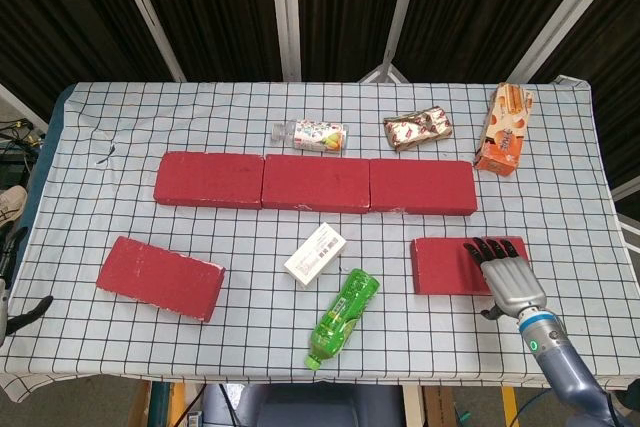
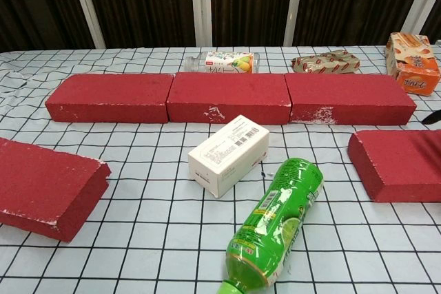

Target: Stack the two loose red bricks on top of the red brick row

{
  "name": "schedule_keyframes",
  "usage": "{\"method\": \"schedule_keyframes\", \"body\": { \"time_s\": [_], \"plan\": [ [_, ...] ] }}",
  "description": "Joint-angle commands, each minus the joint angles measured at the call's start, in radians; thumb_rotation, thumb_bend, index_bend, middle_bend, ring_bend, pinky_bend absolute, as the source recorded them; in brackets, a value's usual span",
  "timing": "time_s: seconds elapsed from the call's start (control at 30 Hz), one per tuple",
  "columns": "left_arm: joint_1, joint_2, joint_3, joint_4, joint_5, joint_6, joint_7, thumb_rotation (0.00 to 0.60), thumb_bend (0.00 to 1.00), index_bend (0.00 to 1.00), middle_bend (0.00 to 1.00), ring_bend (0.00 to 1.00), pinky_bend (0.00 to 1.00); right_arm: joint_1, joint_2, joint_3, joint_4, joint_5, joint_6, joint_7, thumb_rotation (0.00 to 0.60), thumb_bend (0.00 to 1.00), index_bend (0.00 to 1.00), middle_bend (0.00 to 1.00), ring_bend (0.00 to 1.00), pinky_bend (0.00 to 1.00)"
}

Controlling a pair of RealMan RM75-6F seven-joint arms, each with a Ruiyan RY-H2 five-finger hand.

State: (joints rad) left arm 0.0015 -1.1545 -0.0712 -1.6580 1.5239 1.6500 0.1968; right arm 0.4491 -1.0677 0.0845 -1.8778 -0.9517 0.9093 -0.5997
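Three red bricks form a row (image 1: 315, 183) (image 2: 231, 96) across the table's middle. One loose red brick (image 1: 160, 277) (image 2: 45, 187) lies at the front left, slightly skewed. The other loose red brick (image 1: 450, 265) (image 2: 403, 163) lies at the front right. My right hand (image 1: 505, 277) is over that brick's right end, fingers spread and pointing away from me; whether it touches the brick I cannot tell. In the chest view only a dark fingertip (image 2: 433, 116) shows at the right edge. My left hand (image 1: 12, 297) sits at the left frame edge beside the table, thumb out, holding nothing.
A white box (image 1: 316, 254) and a green bottle (image 1: 343, 317) lie between the two loose bricks. Behind the row are a small bottle (image 1: 312, 134), a snack packet (image 1: 417, 128) and an orange carton (image 1: 503, 129).
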Motion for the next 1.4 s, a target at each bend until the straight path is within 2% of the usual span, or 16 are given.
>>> {"method": "schedule_keyframes", "body": {
  "time_s": [0.03, 0.23, 0.6, 0.87, 1.4],
  "plan": [
    [0.002, 0.0, -0.003, -0.001, -0.006, 0.002, -0.002, 0.6, 0.13, 0.09, 0.03, 0.0, 0.1, 0.084, -0.033, 0.01, -0.025, 0.137, -0.013, -0.106, 0.6, 0.12, 0.0, 0.0, 0.0, 0.0],
    [0.006, 0.004, -0.007, -0.006, -0.02, 0.003, -0.001, 0.6, 0.13, 0.09, 0.03, 0.0, 0.1, 0.151, -0.058, 0.014, -0.032, 0.276, -0.008, -0.148, 0.6, 0.12, 0.0, 0.0, 0.0, 0.0],
    [0.011, 0.002, -0.015, -0.006, -0.03, 0.013, 0.0, 0.6, 0.13, 0.09, 0.02, 0.0, 0.1, 0.237, -0.11, -0.004, 0.03, 0.411, 0.0, -0.182, 0.6, 0.12, 0.0, 0.0, 0.0, 0.0],
    [0.005, -0.006, -0.017, -0.004, -0.037, 0.002, 0.02, 0.6, 0.13, 0.09, 0.01, 0.0, 0.1, 0.264, -0.117, -0.034, 0.061, 0.447, -0.005, -0.18, 0.6, 0.12, 0.0, 0.0, 0.0, 0.0],
    [0.006, -0.022, -0.016, -0.012, -0.039, 0.004, 0.051, 0.6, 0.13, 0.09, 0.0, 0.0, 0.1, 0.298, -0.121, -0.075, 0.142, 0.449, -0.039, -0.149, 0.6, 0.11, 0.0, 0.0, 0.0, 0.0]
  ]
}}
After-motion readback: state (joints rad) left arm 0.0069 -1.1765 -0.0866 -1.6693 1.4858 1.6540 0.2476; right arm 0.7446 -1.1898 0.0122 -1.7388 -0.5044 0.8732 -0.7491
